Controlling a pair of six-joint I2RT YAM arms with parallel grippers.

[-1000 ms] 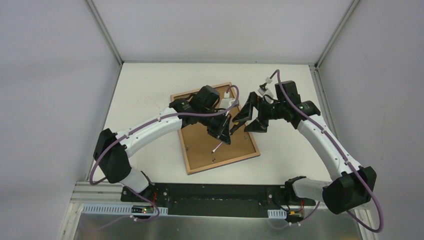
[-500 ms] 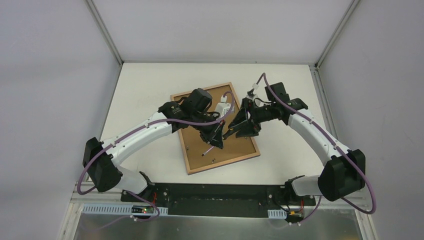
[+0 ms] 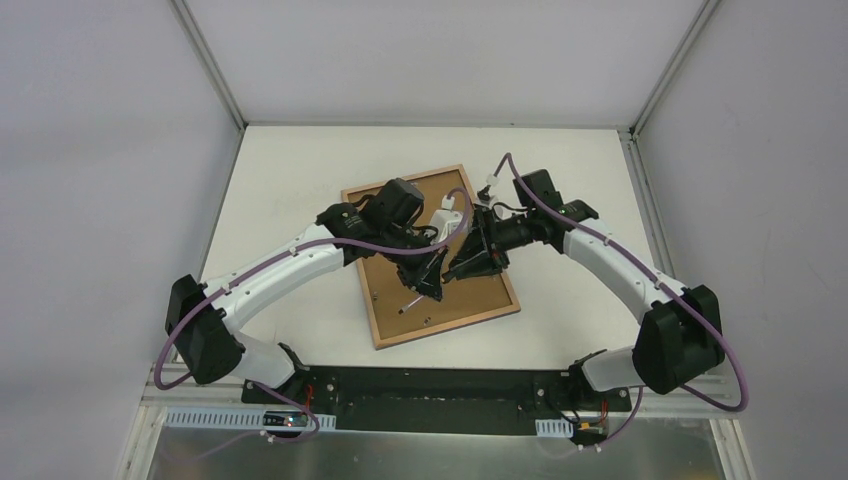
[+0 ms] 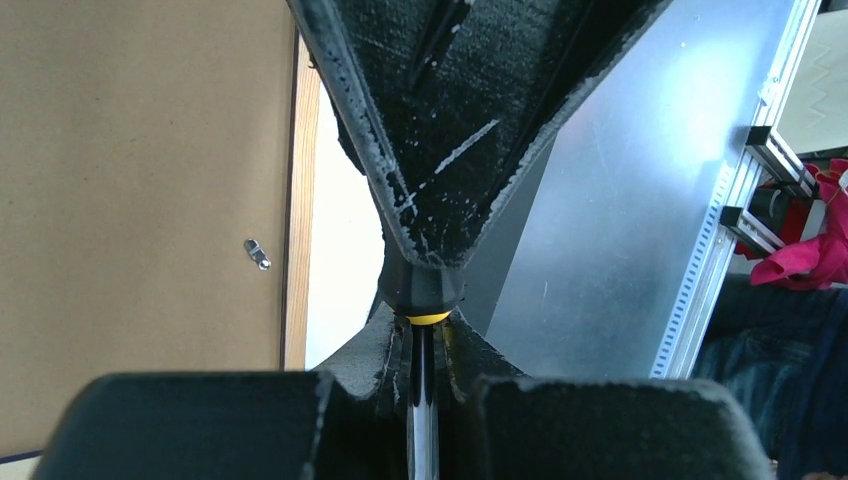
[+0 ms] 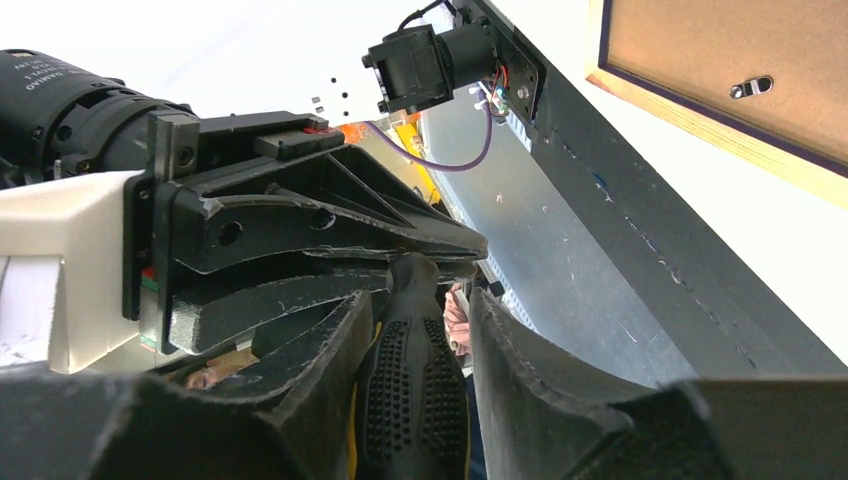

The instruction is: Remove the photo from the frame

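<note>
The frame [image 3: 445, 328] lies face down mid-table, its brown backing board [image 3: 392, 312] up, with a light wood rim [image 4: 298, 200] and a small metal turn clip [image 4: 258, 254]. The photo is hidden under the backing. My left gripper [image 3: 428, 283] hovers over the board, shut on the steel shaft of a screwdriver [image 4: 424, 400]. My right gripper [image 3: 462, 268] meets it from the right. Its fingers [image 5: 330, 350] close round the screwdriver's black and yellow handle [image 5: 420, 390]: the left finger presses on it and the right one nearly touches.
The white table [image 3: 300, 170] is boxed in by white walls at the back and sides. A black base plate [image 3: 440, 400] and an aluminium rail [image 3: 440, 450] run along the near edge. Another turn clip [image 5: 750, 88] shows on the backing.
My right arm has swung left to the left gripper, and its jaws have narrowed from wide open onto the screwdriver handle. The left gripper shifted slightly down and left, still holding the shaft.
</note>
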